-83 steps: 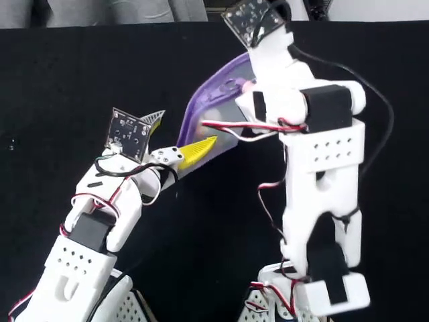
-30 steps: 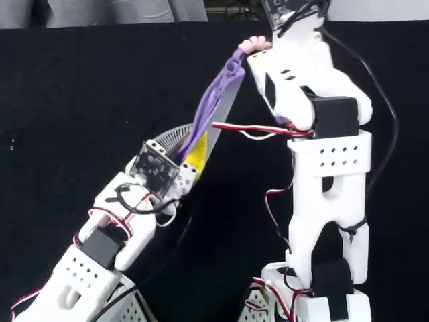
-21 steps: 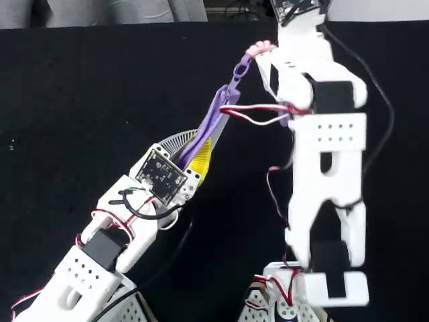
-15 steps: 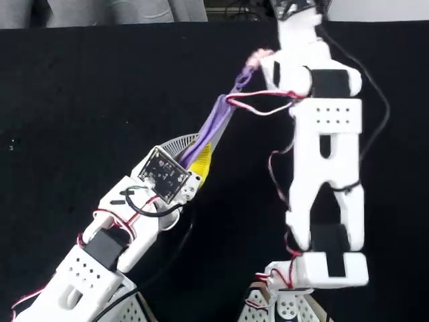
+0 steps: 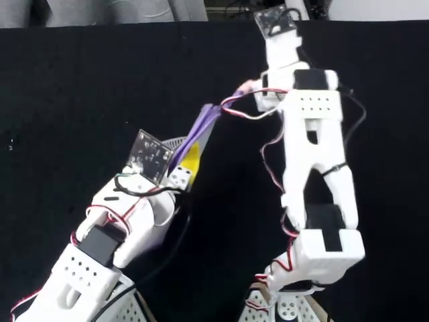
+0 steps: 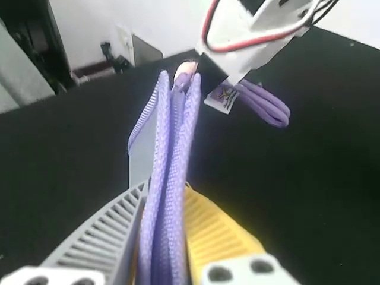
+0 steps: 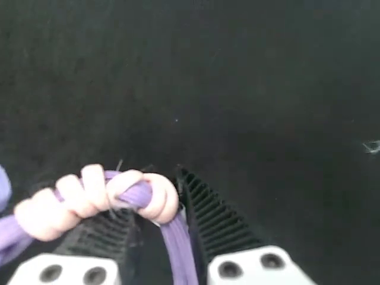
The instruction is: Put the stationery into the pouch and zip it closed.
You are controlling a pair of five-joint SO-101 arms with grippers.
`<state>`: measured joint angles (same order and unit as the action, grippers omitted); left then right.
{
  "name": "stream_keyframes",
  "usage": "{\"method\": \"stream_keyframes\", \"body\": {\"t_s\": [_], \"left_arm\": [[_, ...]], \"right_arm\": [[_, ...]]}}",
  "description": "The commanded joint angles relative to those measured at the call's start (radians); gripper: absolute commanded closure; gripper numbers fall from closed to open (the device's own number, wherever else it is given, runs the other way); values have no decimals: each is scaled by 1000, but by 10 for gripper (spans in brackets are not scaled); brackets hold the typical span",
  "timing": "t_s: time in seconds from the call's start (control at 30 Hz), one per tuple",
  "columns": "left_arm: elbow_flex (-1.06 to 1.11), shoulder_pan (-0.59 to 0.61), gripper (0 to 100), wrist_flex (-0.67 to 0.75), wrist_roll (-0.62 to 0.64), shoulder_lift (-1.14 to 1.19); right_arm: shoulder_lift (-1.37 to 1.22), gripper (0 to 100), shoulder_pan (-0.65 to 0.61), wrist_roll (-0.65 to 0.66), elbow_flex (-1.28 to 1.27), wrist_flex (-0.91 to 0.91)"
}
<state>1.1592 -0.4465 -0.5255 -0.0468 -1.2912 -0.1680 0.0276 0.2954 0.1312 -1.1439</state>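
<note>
Pouch (image 5: pixel 204 122) lower, in left claw (image 5: pixel 184 153)

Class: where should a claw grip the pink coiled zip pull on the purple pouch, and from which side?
Grip the pink coiled zip pull just behind its coils, coming from above. The coils bulge, so a grip shouldn't slip off; the right claw holds it so; the left claw anchors the other end.
</note>
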Motion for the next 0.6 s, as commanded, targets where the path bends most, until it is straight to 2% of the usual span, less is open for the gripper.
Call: {"method": "stream_keyframes", "body": {"t_s": [0.0,0.33,0.57], "left_arm": [[-136,30,973,-25,26,-41],[-124,31,973,-124,28,-373],[-206,31,973,-204,84,-411]], "right_arm": [[-31,987,75,-9,-41,124],[-179,987,72,-15,-62,180],[-248,987,75,-15,-64,212]]}}
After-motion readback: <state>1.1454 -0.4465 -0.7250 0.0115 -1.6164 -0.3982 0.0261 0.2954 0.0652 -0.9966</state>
